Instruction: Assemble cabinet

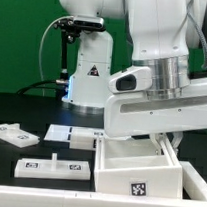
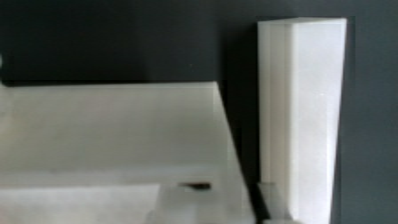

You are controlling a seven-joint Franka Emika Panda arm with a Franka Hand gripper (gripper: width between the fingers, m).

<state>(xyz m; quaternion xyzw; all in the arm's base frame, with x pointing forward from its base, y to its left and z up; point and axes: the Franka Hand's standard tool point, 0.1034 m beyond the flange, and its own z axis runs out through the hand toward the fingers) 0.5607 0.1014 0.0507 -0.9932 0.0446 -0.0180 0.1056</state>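
- Hanging over the cabinet [image 1: 136,176], the gripper [image 1: 156,135] has its jaws nearly shut, pinching something thin.
- Cabinet sits on the table [image 1: 16,174] at the exterior view's right, directly below the gripper, hollow side up.
- One wall [image 2: 299,110] stands upright beside the gripper.

bright, even light (wrist view blurry)

White arm [image 1: 157,30], grey wrist ring [image 1: 166,74], base [image 1: 90,96] with triangle sticker [image 1: 90,77]

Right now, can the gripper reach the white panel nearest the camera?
Probably yes: the panel lies flat on bare table beside the cabinet, nothing covering it. The gripper, low over the cabinet, must first let go and rise.
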